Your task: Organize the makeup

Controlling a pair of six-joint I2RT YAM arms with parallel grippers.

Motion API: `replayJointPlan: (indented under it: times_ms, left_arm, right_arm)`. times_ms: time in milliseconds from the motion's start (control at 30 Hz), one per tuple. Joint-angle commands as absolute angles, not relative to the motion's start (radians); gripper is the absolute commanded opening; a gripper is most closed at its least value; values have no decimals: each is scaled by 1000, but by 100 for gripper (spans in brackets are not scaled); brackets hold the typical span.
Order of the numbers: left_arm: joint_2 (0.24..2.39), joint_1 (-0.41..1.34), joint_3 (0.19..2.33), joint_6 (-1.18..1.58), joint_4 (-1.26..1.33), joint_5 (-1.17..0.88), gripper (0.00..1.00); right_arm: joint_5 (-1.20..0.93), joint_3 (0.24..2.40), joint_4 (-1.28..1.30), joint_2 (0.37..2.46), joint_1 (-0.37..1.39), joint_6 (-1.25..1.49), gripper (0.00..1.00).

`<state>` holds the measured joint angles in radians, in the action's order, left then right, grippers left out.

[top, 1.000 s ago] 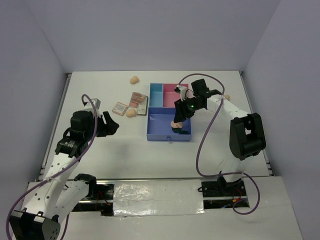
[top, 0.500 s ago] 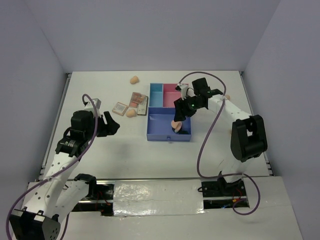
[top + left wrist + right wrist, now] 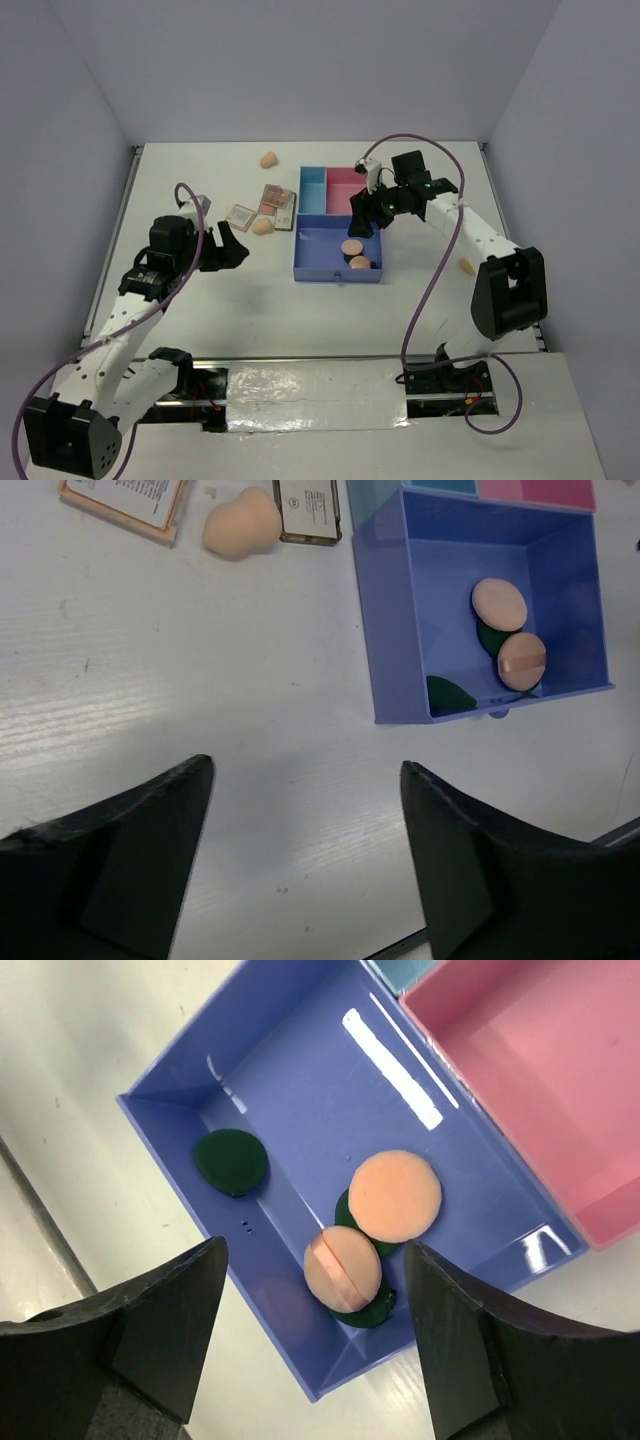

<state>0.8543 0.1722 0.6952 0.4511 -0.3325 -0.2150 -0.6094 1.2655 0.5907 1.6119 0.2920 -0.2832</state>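
Since a second ago the right gripper has risen clear of the blue-and-pink plastic compartment tray; its jaws stand apart, empty. Two peach round puffs lie in the large blue compartment among dark green round discs. We judge the peach egg-shaped sponge comes next: upper left of the left wrist frame, ahead of the spread, empty left gripper, long axis across the frame, the left arm nearer. Only the overhead view shows a stray peach sponge at centre right.
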Motion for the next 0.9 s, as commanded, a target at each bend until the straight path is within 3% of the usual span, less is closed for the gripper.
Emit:
replayJointPlan:
  times_ms: [0, 67, 100, 267, 367, 433, 533, 667, 867]
  left_arm:
    - [888, 167, 730, 456, -295, -258, 87]
    - [933, 169, 762, 445, -311, -259, 97]
    - [945, 169, 776, 430, -317, -259, 97]
    - [1051, 172, 880, 356, -357, -236, 95]
    - [1155, 182, 948, 281, -374, -241, 89]
    - [1233, 205, 995, 246, -374, -210, 86]
    - [1336, 235, 1041, 129, -345, -204, 75]
    - [1503, 285, 1146, -1, -353, -212, 61]
    - [1682, 325, 1285, -146, -374, -127, 61]
  right_arm:
    - [-627, 1252, 525, 1507, 295, -333, 79]
    - [-623, 1201, 435, 1447, 295, -347, 84]
    - [-614, 1187, 411, 1431, 295, -356, 98]
    - [-707, 1244, 534, 1462, 281, -445, 99]
    - [-824, 1207, 508, 1424, 259, -508, 100]
    - [-862, 1187, 502, 1393, 259, -546, 97]
    - [-903, 1152, 474, 1361, 256, -580, 86]
    - [-942, 1144, 494, 1355, 253, -616, 57]
    - [-957, 1124, 469, 1328, 210, -586, 57]
